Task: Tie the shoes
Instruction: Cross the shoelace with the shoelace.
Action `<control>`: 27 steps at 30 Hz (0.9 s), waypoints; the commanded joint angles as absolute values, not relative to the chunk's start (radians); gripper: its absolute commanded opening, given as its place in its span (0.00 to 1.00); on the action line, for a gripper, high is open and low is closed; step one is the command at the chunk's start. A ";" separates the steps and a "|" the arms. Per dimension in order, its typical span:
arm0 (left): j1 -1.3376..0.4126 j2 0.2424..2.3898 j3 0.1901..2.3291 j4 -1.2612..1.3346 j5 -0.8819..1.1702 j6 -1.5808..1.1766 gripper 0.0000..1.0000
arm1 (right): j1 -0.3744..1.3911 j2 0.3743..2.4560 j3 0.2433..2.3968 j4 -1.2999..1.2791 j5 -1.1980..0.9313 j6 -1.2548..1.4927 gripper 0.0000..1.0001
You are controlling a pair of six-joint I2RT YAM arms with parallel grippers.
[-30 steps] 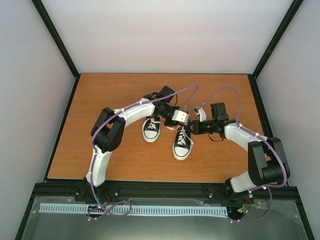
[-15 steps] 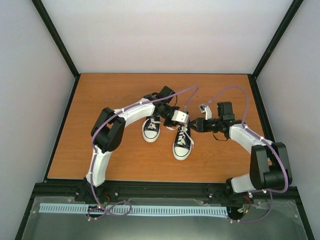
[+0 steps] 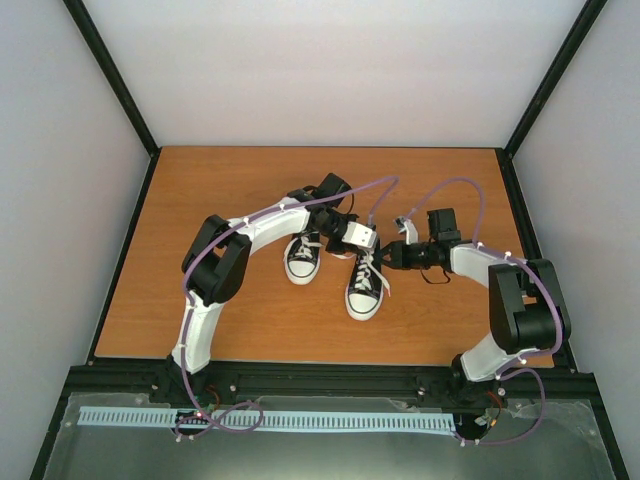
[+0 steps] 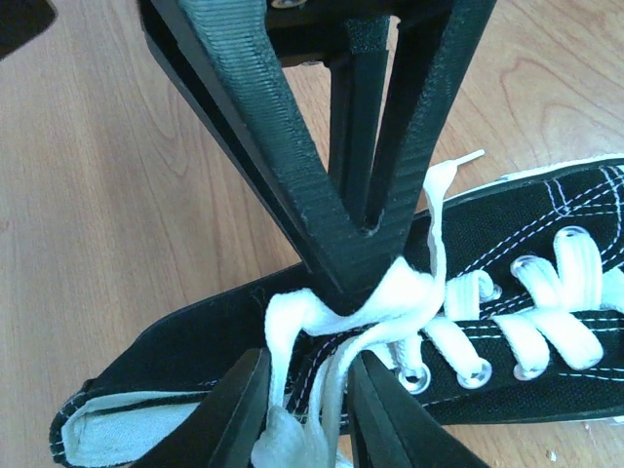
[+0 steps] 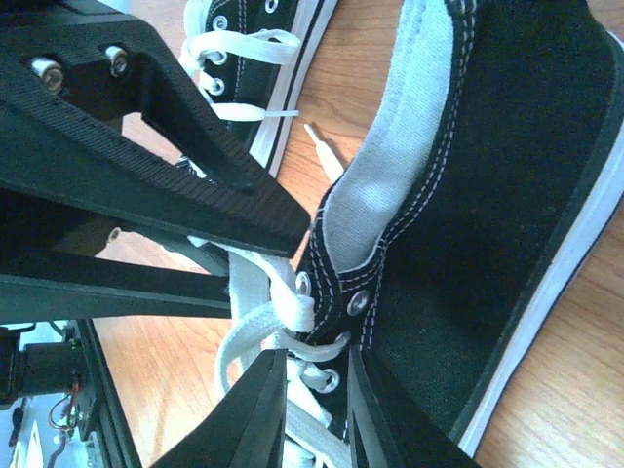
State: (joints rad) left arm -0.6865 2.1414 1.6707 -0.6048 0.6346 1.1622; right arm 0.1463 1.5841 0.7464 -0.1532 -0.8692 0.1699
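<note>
Two black sneakers with white toe caps lie side by side on the table. The left shoe (image 3: 303,258) has loose laces. Both grippers meet over the tongue end of the right shoe (image 3: 366,290). In the left wrist view my left gripper (image 4: 310,409) is closed on white lace strands (image 4: 292,327) above the shoe's black canvas (image 4: 166,346). My right gripper (image 4: 375,268) comes in from above, its fingers parted around the same lace bundle. In the right wrist view my right gripper (image 5: 314,366) is partly open around lace (image 5: 249,292) beside the top eyelets of the shoe (image 5: 507,195).
The shoes rest on an orange wooden table (image 3: 200,200) with black frame rails and grey walls around it. The other shoe's laced side (image 5: 278,24) shows at the top of the right wrist view. Both arms arch over the table's middle.
The right arm's forearm swung outward and back and its elbow shifted. Both grippers stay at the right shoe's laces. The shoes have not moved.
</note>
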 commanded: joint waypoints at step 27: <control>-0.652 2.140 1.746 -0.701 0.641 1.196 0.56 | 0.179 1.600 0.793 -0.150 -0.957 0.148 0.24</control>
State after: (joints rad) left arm -0.6727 2.1414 1.6787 -0.6296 0.6312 1.1606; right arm 0.1684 1.5860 0.7734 -0.1272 -0.9447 0.1741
